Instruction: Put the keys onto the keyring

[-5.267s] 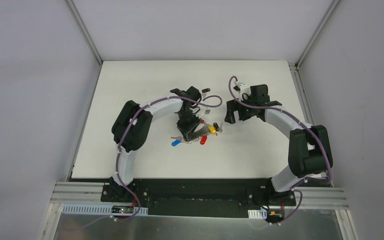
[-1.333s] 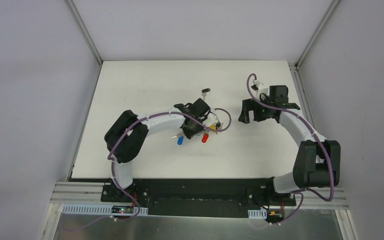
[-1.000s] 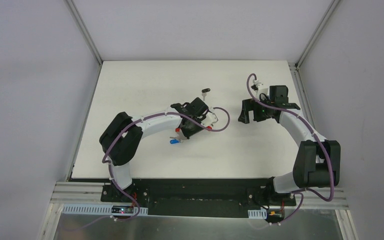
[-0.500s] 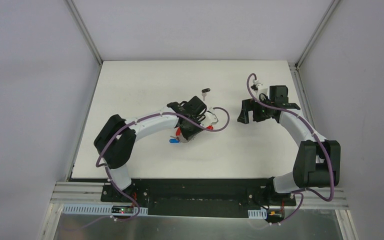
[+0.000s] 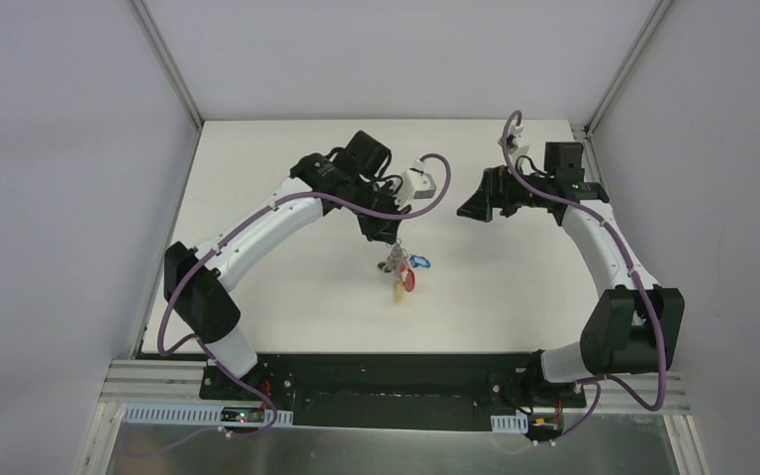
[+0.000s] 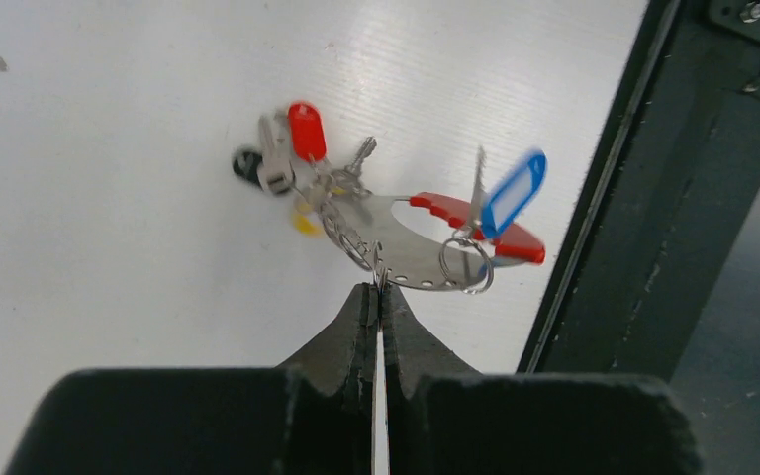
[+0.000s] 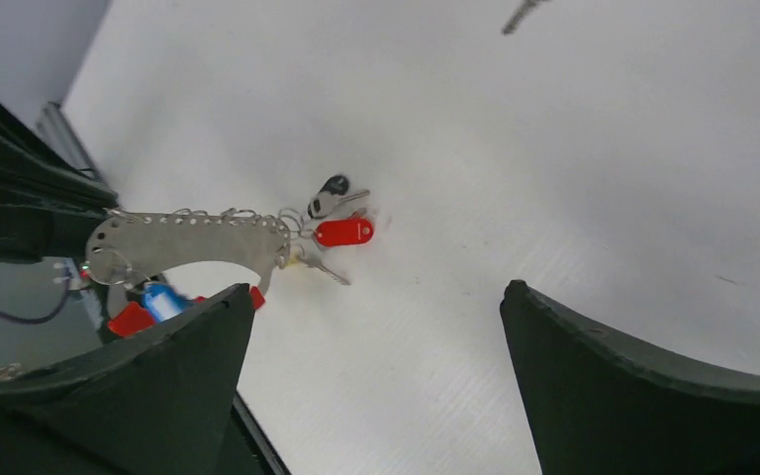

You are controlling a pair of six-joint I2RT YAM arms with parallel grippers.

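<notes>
Your left arm stretches far out over the counter (image 5: 257,178), wrist tipped down. The left pincer (image 6: 377,297) has its jaws pressed together on the rim of the keyring (image 6: 401,242), which hangs straight below it. Your right arm curves in to the right of the left pincer, and the right pincer (image 7: 376,289) is spread wide with nothing in it. Overhead, the keyring is a small cluster of blue, red and yellowish specks below the left pincer. Both wrist views make out the grey plate, its red arc and the keys (image 6: 306,131) dangling from it. The blue tag (image 6: 515,190) is blurred. You cannot tell whether the lowest keys touch the counter. Both wrist views show a loose key (image 7: 522,14), well apart from the left pincer and cut off by the frame edge.
</notes>
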